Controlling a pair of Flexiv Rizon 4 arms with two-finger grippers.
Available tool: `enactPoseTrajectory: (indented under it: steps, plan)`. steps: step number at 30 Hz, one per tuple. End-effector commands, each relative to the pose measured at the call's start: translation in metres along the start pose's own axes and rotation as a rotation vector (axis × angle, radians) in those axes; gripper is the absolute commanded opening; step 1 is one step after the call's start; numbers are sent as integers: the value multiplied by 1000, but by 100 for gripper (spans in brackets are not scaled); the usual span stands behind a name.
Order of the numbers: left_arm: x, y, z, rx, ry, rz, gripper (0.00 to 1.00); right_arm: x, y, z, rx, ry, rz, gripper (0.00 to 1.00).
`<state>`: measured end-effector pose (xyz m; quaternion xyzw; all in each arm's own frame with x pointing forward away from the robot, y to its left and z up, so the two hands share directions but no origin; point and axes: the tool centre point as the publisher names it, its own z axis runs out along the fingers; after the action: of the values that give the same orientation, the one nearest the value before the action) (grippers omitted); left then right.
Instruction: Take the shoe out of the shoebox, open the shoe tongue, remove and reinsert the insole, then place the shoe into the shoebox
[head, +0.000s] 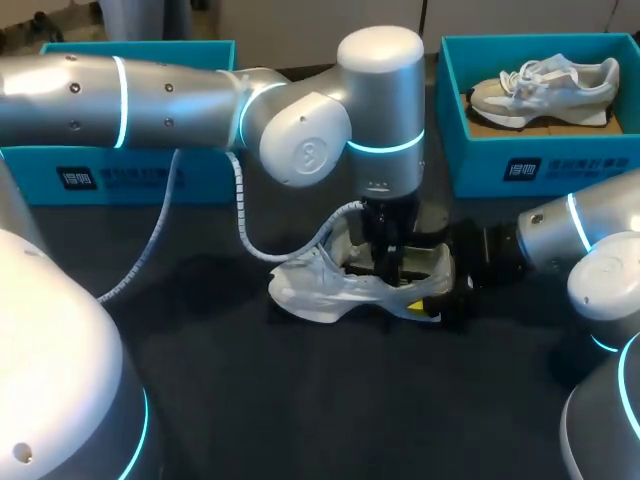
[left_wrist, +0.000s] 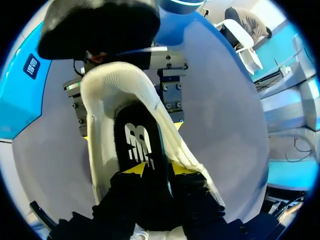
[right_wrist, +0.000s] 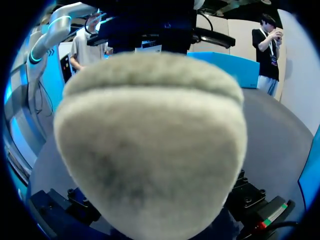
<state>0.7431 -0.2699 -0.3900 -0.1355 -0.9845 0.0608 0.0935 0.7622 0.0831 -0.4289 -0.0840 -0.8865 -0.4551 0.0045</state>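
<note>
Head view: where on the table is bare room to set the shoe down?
Bare dark table lies in front of the white mesh sneaker, and between it and the left blue cardboard shoebox. Crowded at the middle, where the left arm and right arm meet the sneaker.

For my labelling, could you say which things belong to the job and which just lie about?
Job: pale mesh shoe; black foam insole; left teal cardboard shoebox or right teal cardboard shoebox, unclear which.
Lying about: grey suede shoe in right box.
</note>
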Motion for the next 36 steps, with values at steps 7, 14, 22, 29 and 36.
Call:
enactPoseTrajectory:
  steps: [7,14,22,29,36]
  plan:
    - [1,0,19,-10,2,24,31,0,-1,3,6,-2,2,0]
    - [-6,2,36,-8,-58,35,35,0,-1,3,6,-2,2,0]
    - [-13,6,53,-5,-146,48,38,0,-1,3,6,-2,2,0]
    - [-24,13,62,-16,-174,37,0,0,-1,3,6,-2,2,0]
    - [-27,20,46,-43,-182,23,0,0,-1,3,6,-2,2,0]
